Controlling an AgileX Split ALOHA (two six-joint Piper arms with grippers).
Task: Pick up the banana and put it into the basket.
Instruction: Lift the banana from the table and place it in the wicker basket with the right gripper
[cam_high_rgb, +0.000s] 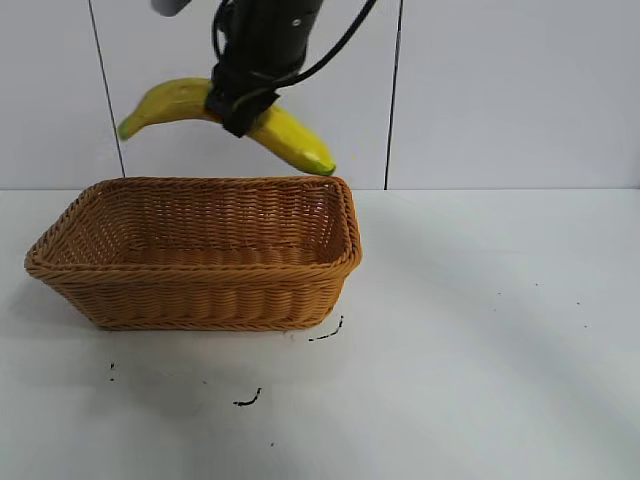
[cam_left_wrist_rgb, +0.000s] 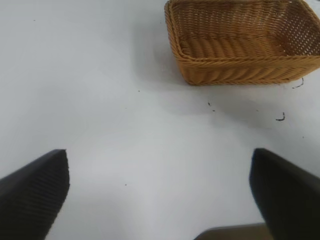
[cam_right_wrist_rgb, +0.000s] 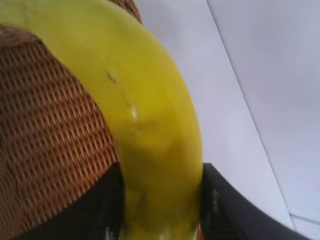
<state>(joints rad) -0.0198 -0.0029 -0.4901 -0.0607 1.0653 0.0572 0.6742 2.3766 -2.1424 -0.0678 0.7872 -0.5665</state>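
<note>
Yellow banana (cam_high_rgb: 180, 100) hangs top-center of frame, clamped mid-length by right gripper (cam_high_rgb: 240, 100) above basket (cam_high_rgb: 200, 300) back rim, so early release could bounce it off rim onto table (cam_high_rgb: 500, 350); left gripper (cam_left_wrist_rgb: 160, 195) idle w/ jaws apart.

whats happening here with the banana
The right end effector is shut on the banana, gripping it near its middle and holding it in the air above the far side of the wicker basket, which has nothing in it. The left end effector is open over bare table, off to the side of the basket.
</note>
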